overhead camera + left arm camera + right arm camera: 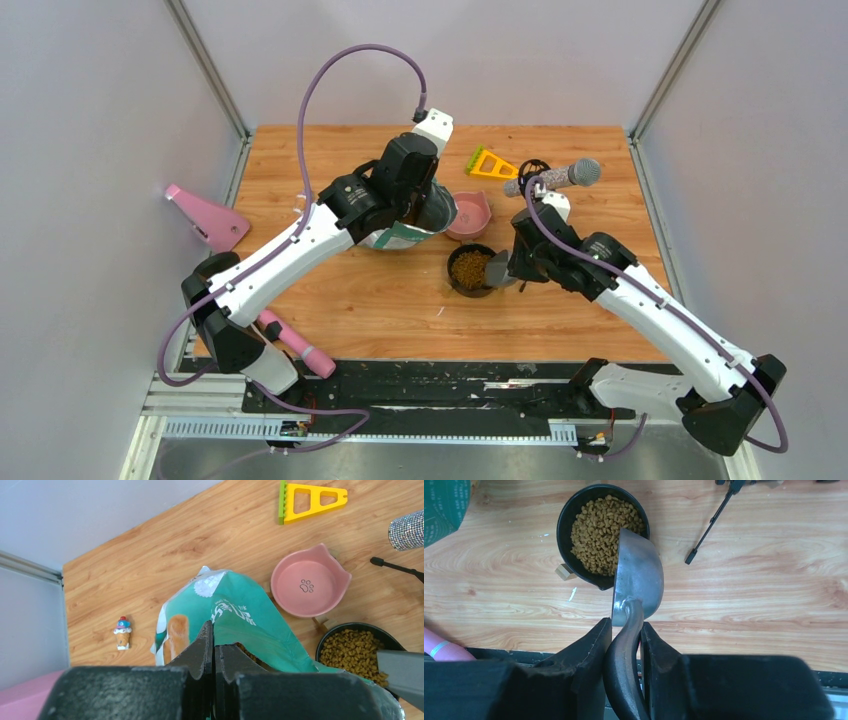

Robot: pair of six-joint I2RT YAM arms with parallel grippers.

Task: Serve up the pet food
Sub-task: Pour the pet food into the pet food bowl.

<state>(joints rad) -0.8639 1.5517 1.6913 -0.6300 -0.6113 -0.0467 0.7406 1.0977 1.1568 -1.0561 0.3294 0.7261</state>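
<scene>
Top external view, middle of the wooden desk: black bowl heaped with brown pet food, just in front of an empty pink bowl with a paw print inside. Left of both bowls, teal-green and white bag standing upright, its top edge pinched flat between the left jaws, pressed fully together. Left wrist view: golden dog print on the bag's front, a few more pellets glimpsed inside its mouth just beside the dark fingers. To the right of the black bowl, grey scoop clamped by its dark handle in the right jaws, the narrow gap filled by that handle. Right wrist view: scoop's front lip over the near rim of the black bowl, touching the kibble or just above it, cannot tell which. Toward the far edge, yellow triangular tool and glittery microphone. Left of the bag, small ice-cream figure standing upright, well apart from it.
</scene>
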